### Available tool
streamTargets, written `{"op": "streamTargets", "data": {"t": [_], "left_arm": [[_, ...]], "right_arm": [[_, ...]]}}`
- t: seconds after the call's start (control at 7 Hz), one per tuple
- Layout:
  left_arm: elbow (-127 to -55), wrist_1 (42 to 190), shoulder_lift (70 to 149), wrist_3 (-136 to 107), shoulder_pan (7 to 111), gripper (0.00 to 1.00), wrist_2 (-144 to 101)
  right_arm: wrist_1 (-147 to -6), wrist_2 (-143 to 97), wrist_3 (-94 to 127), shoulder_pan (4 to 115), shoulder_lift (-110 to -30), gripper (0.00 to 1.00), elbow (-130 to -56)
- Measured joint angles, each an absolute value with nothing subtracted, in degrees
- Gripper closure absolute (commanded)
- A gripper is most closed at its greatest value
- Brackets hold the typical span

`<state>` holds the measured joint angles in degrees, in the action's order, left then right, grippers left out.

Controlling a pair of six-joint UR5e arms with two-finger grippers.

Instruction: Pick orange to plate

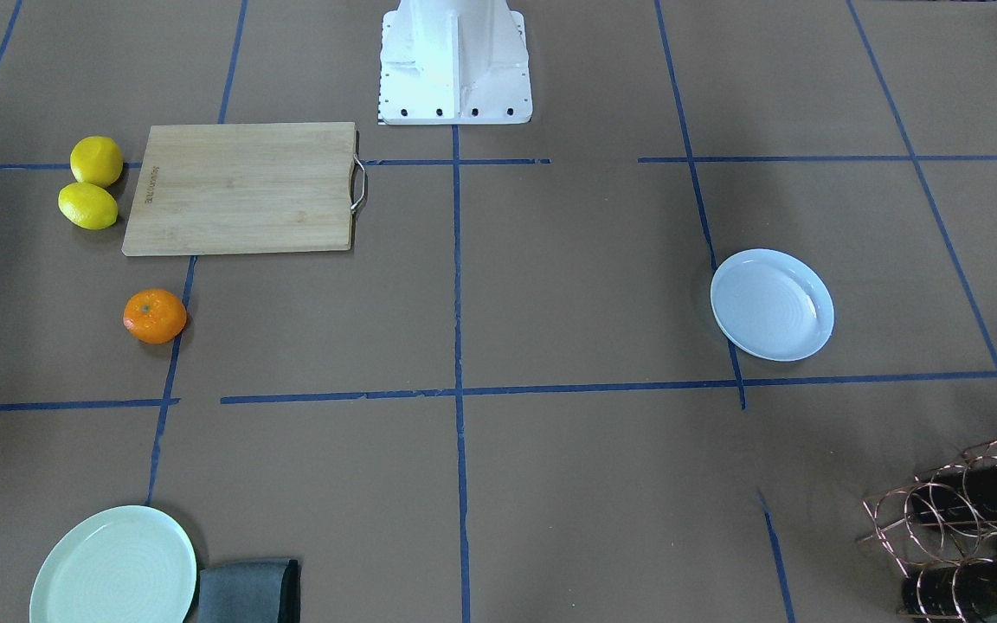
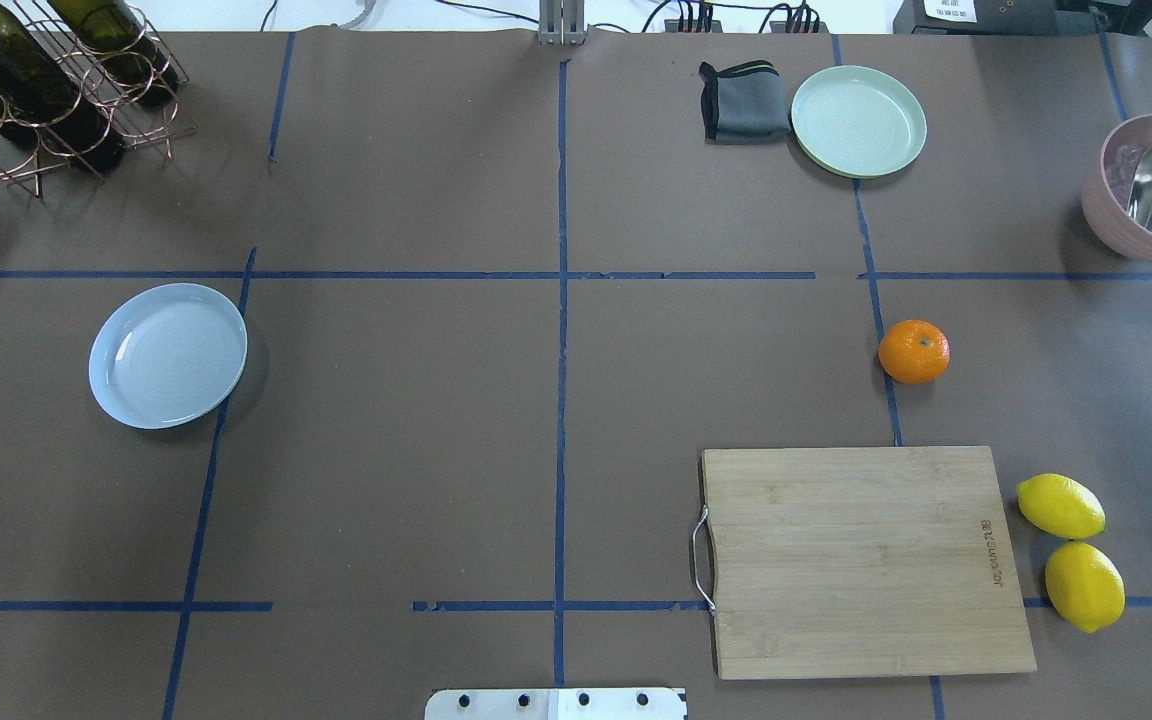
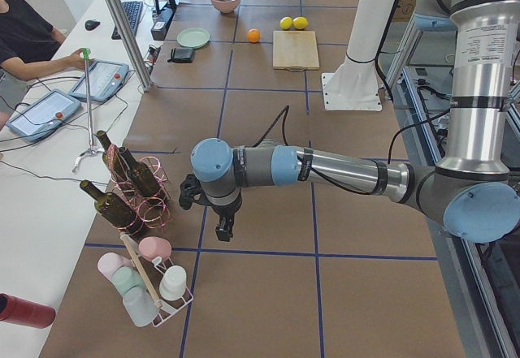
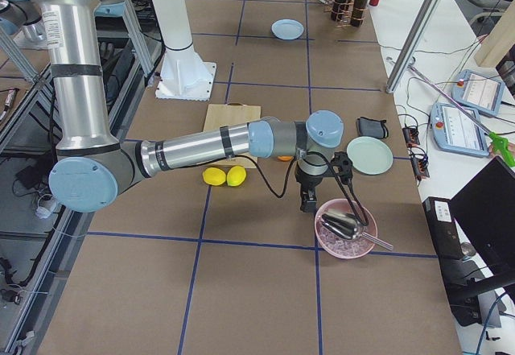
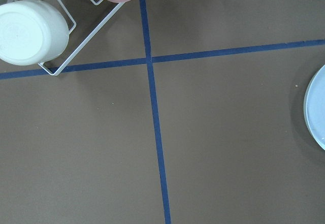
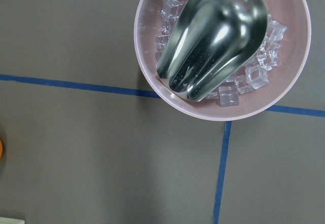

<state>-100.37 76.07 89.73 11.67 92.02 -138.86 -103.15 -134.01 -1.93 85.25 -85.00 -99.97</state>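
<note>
The orange point(image 2: 914, 351) sits alone on the brown table, just beyond the cutting board point(image 2: 866, 560); it also shows in the front view point(image 1: 155, 316). The bluish-white plate point(image 2: 168, 355) lies empty on the table's opposite side point(image 1: 772, 304), and its rim edge point(image 5: 317, 107) shows in the left wrist view. My left gripper point(image 3: 221, 226) hangs near the bottle rack, seen only from the side, so I cannot tell its state. My right gripper point(image 4: 308, 202) hovers beside the pink bowl, close to the orange; I cannot tell its state either.
Two lemons point(image 2: 1071, 550) lie beside the board. A mint-green plate point(image 2: 858, 120) and a grey cloth point(image 2: 741, 100) sit at the far edge. A pink bowl point(image 6: 167, 94) holds ice and a metal scoop. A bottle rack point(image 2: 46, 90) and a cup rack point(image 5: 56, 66) stand near the white plate.
</note>
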Motion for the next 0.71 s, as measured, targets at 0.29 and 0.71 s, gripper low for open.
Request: {"op": "streamTargets", "data": {"t": [0.29,0.71], "left_arm": [[-101.3,75.9,91.0,11.8,91.8,0.0,-138.3],[-102.8,75.6,91.0,12.1,89.4,0.0,-138.5]], "right_arm": [[-103.7,-133.3,-3.1,85.3,-85.6,0.0,-100.7],[-103.7,-133.9,-2.9,85.1,-85.7,0.0,-100.9]]}}
